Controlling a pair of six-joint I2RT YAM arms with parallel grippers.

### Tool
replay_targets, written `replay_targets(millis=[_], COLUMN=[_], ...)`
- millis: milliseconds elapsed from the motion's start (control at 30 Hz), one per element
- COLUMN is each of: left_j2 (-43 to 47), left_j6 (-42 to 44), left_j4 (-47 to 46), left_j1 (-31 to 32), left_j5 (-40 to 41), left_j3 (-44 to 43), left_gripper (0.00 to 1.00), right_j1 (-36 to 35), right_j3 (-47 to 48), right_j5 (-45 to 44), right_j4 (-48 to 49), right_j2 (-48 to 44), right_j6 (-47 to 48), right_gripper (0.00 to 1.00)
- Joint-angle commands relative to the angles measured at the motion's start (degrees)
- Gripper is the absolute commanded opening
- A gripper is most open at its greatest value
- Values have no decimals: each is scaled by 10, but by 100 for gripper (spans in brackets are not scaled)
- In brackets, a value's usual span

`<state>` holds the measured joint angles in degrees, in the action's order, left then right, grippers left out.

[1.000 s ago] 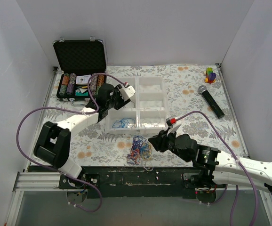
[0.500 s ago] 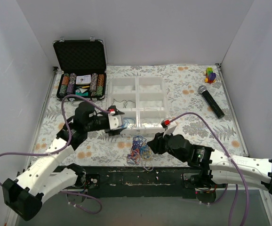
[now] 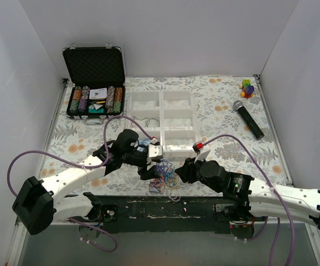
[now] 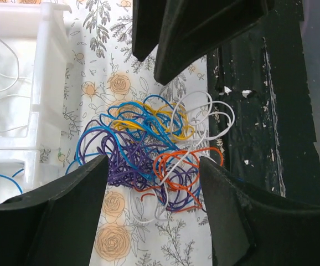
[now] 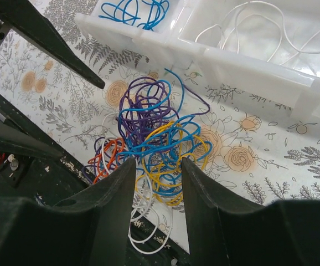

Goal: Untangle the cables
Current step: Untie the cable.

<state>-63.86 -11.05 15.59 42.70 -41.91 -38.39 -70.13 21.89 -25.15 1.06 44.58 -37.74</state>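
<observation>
The cables lie as a small tangle of blue, purple, yellow, orange and white wires near the table's front edge. The tangle shows in the left wrist view and the right wrist view. My left gripper is open, just left of and above the tangle, with the wires between and beyond its fingertips. My right gripper is open, close on the tangle's right side, with yellow and white strands between its fingertips.
A white compartment tray stands behind the tangle, with blue wires in one near cell and thin white wires in another. An open black case of chips is back left. A microphone and a small toy are back right.
My left arm swung from the tray down toward the tangle, ending just left of it. My right gripper edged slightly closer to the tangle.
</observation>
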Motion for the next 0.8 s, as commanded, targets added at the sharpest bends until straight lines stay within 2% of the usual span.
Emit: replay_targets(millis=[0, 333, 400, 533, 633, 700, 767], left_j2=[-26, -72, -81, -98, -101, -95, -92], left_j6=[-42, -9, 1, 37, 44, 45, 52], left_j4=[-55, -53, -55, -50, -40, -30, -17], left_j1=[9, 15, 15, 15, 15, 15, 15], left_j5=[4, 21, 26, 42, 41, 38, 35], left_j3=[-15, -21, -25, -30, -42, -48, -55], left_gripper=[63, 54, 47, 21, 7, 1, 0], right_j1=[3, 3, 3, 3, 3, 3, 3], right_j3=[-2, -7, -9, -13, -16, -17, -15], right_j5=[-11, -15, -16, -14, -14, -13, -11], right_j4=[9, 15, 15, 18, 21, 24, 27], right_j2=[-10, -29, -32, -34, -36, -34, -28], right_j6=[-8, -4, -3, -6, -8, -7, -5], right_gripper=[47, 47, 46, 46, 46, 45, 45])
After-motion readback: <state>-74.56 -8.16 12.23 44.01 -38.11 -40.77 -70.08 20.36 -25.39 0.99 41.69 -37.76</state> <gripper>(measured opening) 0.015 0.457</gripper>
